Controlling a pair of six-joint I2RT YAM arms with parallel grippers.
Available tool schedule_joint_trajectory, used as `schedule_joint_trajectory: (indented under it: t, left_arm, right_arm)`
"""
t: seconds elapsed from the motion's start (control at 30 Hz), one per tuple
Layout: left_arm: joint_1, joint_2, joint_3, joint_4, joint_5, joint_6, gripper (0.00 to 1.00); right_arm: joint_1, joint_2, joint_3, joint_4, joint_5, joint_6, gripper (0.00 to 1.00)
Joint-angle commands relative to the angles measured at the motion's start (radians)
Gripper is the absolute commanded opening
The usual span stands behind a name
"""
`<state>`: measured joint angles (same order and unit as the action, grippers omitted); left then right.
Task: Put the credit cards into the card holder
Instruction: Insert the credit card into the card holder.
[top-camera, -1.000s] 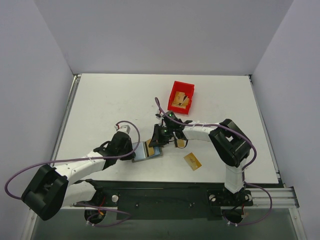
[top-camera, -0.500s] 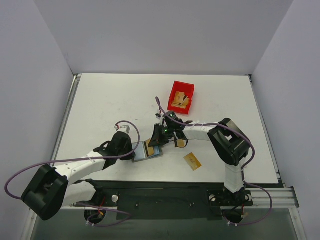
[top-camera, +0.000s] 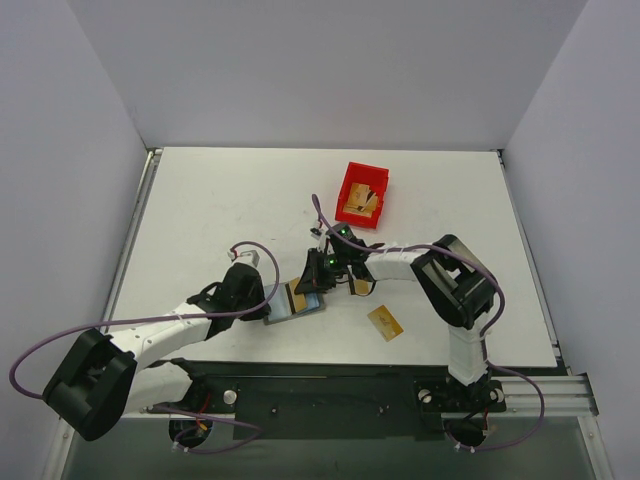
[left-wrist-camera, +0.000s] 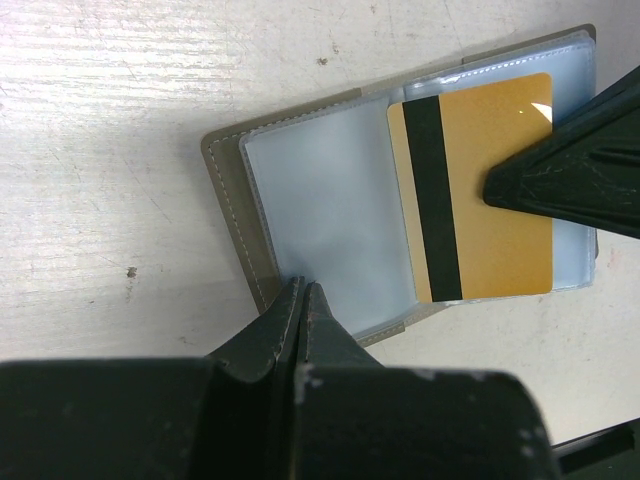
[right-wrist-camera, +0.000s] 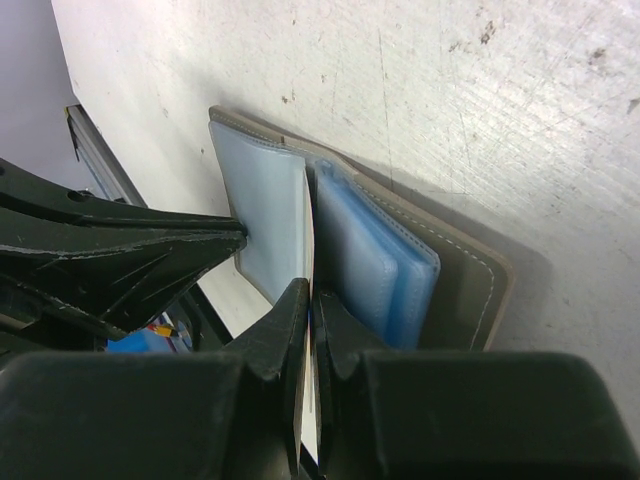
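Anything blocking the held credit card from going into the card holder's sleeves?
Nothing visible. The right pincer grips the credit card directly over the open card holder and its clear sleeves. The left pincer pinches the holder's edge, beside the card's path.

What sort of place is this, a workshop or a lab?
Probably a robot test bench in a lab: two robot arms bolted to a white table, plain walls closing it in, and props like a red bin and a card wallet.

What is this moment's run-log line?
left gripper: shut, tips on open card holder | right gripper: shut on credit card over holder
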<state>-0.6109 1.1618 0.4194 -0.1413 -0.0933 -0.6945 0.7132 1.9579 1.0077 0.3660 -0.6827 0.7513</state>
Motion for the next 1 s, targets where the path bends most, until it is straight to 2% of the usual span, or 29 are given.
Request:
schedule_joint_trajectory:
  t: [0.0, 0.53, 0.97]
  left_arm:
    - [0.002, 0.019, 0.012, -0.032, -0.025, 0.006, 0.00]
    - [0.003, 0.022, 0.016, -0.032, -0.025, 0.007, 0.00]
    - [0.003, 0.030, 0.027, -0.034, -0.022, 0.009, 0.00]
  right_arm:
    - [0.003, 0.018, -0.011, 0.033, -0.023, -0.001, 0.00]
    - [0.006, 0.039, -0.006, 0.019, -0.041, 0.008, 0.00]
    - [0.015, 0.093, 0.009, 0.080, -0.058, 0.057, 0.00]
